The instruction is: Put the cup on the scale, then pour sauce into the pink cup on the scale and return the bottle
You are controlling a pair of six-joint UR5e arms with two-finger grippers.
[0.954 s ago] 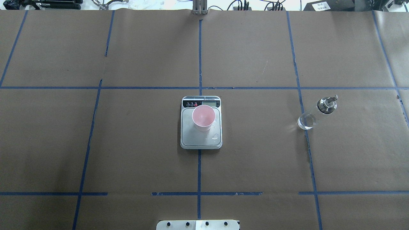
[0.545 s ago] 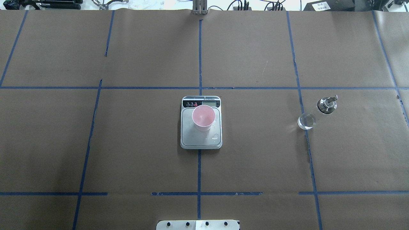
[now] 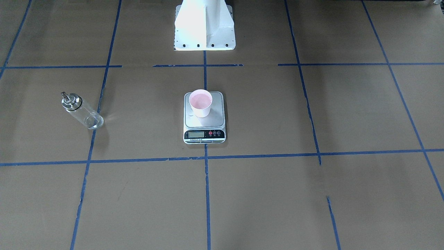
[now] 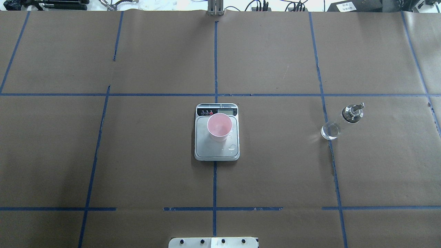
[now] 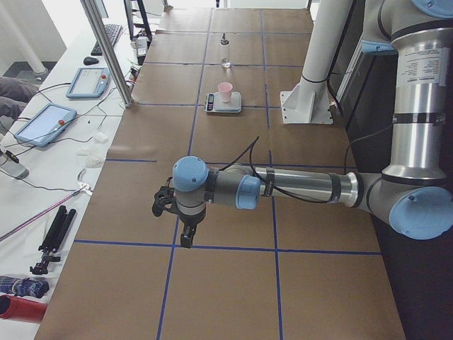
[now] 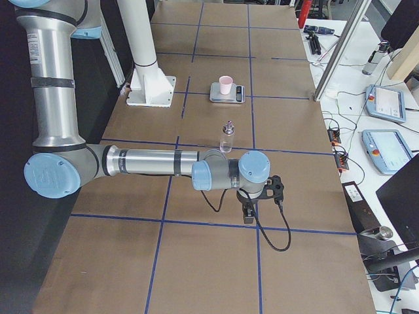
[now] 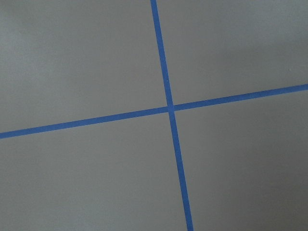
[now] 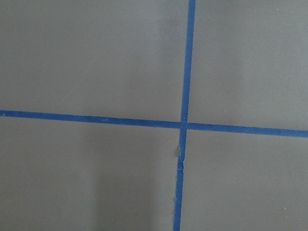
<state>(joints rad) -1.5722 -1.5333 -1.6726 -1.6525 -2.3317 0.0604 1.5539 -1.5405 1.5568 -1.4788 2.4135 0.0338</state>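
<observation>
The left claw [image 5: 185,241] and right claw [image 6: 247,219] hang over bare tabletop [image 4: 137,155], far from the work (clenched or released, it cannot be told). If the pour is not yet done, the right claw should grip the bottle [image 4: 339,123] by its glass body, then tip the spout over the cup [image 4: 219,126]. Count: one scale [image 4: 217,151] at centre frame, one upright bottle at right, one cup on the scale.

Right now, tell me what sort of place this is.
Probably a robotics lab workbench: brown paper gridded with blue tape, a robot arm reaching over it, and teach pendants alongside.
</observation>
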